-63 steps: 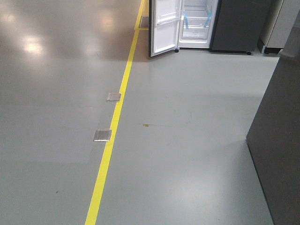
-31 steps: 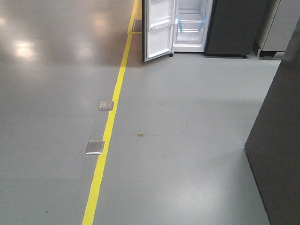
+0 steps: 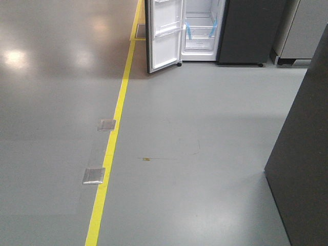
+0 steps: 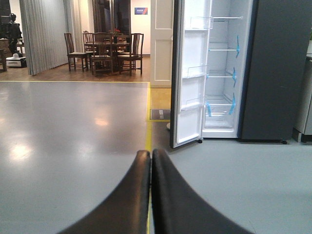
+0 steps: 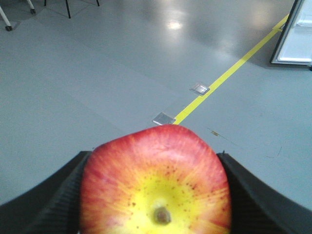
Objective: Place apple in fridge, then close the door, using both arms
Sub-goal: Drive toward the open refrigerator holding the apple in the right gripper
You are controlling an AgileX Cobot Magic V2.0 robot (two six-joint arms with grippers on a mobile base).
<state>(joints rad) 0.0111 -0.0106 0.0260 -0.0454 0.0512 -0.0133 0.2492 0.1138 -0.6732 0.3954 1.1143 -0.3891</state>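
Note:
The fridge [image 3: 246, 31] stands far ahead at the top of the front view, dark outside, white inside with blue-taped shelves [image 3: 200, 28]. Its door [image 3: 164, 36] hangs open to the left. The left wrist view shows the fridge [image 4: 278, 73] and the open door [image 4: 190, 78] with clear bins. My left gripper [image 4: 151, 155] is shut and empty, its black fingers [image 4: 131, 195] pressed together. My right gripper [image 5: 155, 161] is shut on the apple [image 5: 156, 180], red with a yellow patch round its dimple, which faces the camera. Neither arm shows in the front view.
A yellow floor line [image 3: 110, 143] runs toward the door, with two metal floor plates [image 3: 94, 175] beside it. A dark cabinet side [image 3: 302, 154] stands close on the right. A table and chairs [image 4: 105, 48] stand far back left.
The fridge and open door have shifted left and lower in the front view and look nearer. The floor plates and yellow line have slid down and left.

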